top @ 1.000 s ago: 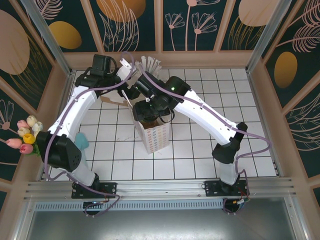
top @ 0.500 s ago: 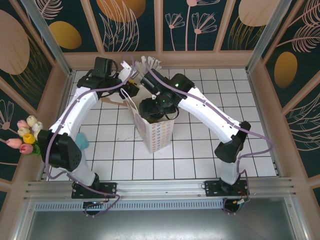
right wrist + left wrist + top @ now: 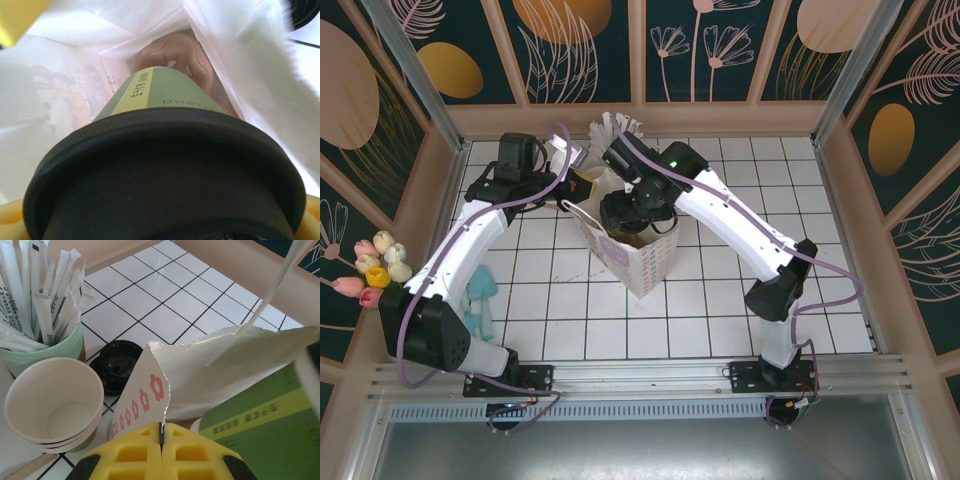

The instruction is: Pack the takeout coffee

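The left fingers, ribbed yellow pads pressed together on the serrated rim of the white paper bag, seem to be holding its thin mouth open. The right fingers stand wide, clamped either side of the takeout coffee. This smooth green cylinder under a matte black lid sits mid-frame, pointing down inside the bag.

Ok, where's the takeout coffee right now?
In the right wrist view the takeout coffee is partway inside the open mouth of the white paper bag, which stands mid-table in the top view, just on the near side of the straw holder.
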Robot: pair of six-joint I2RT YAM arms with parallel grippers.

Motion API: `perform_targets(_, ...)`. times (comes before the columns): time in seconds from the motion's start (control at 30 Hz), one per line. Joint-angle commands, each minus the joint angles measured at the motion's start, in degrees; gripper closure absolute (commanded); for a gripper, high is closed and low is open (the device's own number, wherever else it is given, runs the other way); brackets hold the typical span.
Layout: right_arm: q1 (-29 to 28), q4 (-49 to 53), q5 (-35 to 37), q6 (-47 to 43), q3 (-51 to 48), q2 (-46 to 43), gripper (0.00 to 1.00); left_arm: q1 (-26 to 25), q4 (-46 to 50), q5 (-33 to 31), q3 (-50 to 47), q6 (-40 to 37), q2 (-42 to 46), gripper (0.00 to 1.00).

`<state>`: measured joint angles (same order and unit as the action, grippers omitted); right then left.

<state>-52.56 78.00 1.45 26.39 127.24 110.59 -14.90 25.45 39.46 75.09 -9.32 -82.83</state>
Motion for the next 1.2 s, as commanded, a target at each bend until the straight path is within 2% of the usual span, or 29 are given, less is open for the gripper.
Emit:
perform_targets(0.0, -0.44, 0.74, 0.15, -3.84, 0.38, 1.71, 0.44, -0.01, -0.87, 1.97, 0.71, 4.15, 1.18, 1.00)
perform_targets(0.4, 0.37, 0.74, 0.40, -9.80, -8.31, -0.20, 0.45, -0.01, 3.20, -1.40, 1.50, 13.69, 3.26, 1.00)
perform_targets(0.6, 0.23, 0.80, -3.28, -10.92, -11.13, -0.84, 0.46, -0.12, 0.88, -3.29, -2.75, 20.14, 7.48, 1.00)
perform_targets(0.8, 0.25, 0.68, -2.31, -11.96, -14.92, -0.83, 0.46, -0.45, -0.66, -4.74, -7.18, 25.45, 11.68, 1.00)
perform_targets(1.17, 0.17, 0.75, -3.51, -19.89, -12.78, 2.51, 0.46, -0.79, 0.85, -10.83, -8.93, 31.25, 14.68, 1.00)
